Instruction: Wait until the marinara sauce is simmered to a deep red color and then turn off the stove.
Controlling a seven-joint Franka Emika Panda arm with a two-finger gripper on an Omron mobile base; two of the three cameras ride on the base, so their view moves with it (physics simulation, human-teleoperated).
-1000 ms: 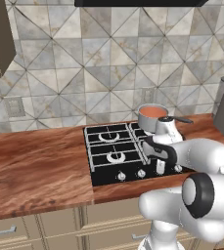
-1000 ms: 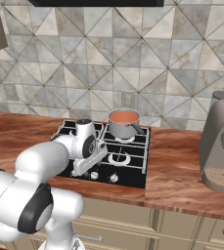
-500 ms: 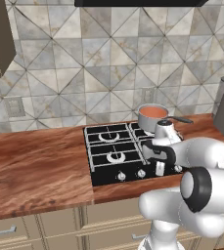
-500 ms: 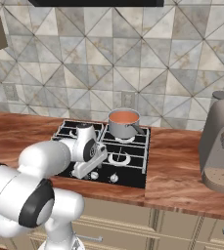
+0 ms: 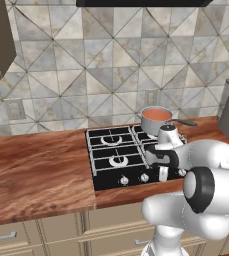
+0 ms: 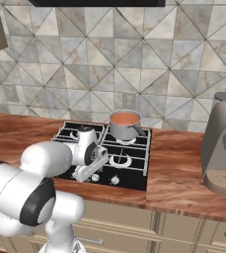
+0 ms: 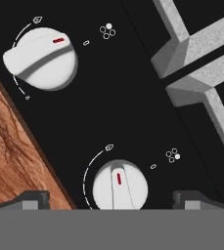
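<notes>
In the hand view, a white round knob with a red mark [image 7: 41, 57] sits at the upper left and a second white round knob [image 7: 120, 186] at lower centre, between the two dark fingertips [image 7: 31, 199] — the two-finger gripper [image 7: 111, 201] is spread wide and holds nothing. In the left base view, the black four-burner gas stove [image 5: 115, 160] fills mid-frame; right of centre, the orange-red marinara sauce [image 5: 157, 114] lies in a small steel saucepan [image 5: 154, 121]. The colour looks more orange than deep red, though the rendering is small. Risk: closing now would cut the flame early — or turn the wrong burner's knob.
</notes>
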